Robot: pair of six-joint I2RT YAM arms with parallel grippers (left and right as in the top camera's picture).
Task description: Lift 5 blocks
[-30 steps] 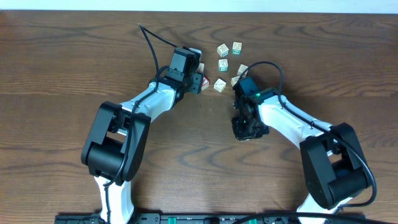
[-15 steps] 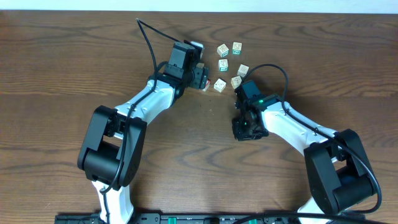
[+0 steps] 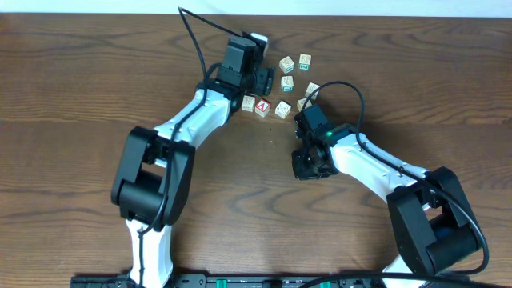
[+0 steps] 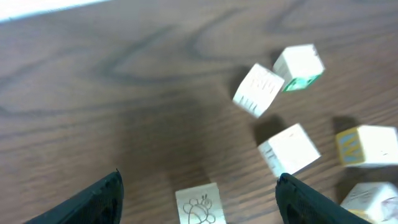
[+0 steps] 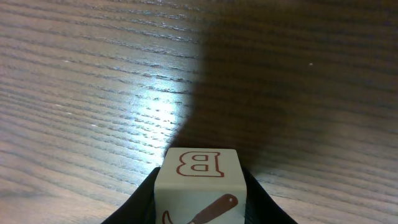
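Blocks (image 3: 286, 83) lie in a loose group at the far side of the surface (image 3: 80, 80), a little right of the middle. One more is away from them: the block with the letter B (image 5: 198, 180) is clamped between the fingers of the right gripper (image 5: 199, 194), nearer than the group. I cannot tell for sure whether it is raised off the wood.

The left gripper (image 4: 199, 179) hangs at the left edge of the group with its jaws spread wide, holding nothing. Under the gap lies a block with a small drawing (image 4: 199, 204). The other pale blocks lie to its right, apart from each other. From overhead, the cube with the red A (image 3: 262, 106) lies just beside this gripper, on the near side.

I judge that one block is taken and the left arm is lining up on another. The next move calls for lowering the open jaws around the drawing block, closing and lifting, without pushing the A cube.
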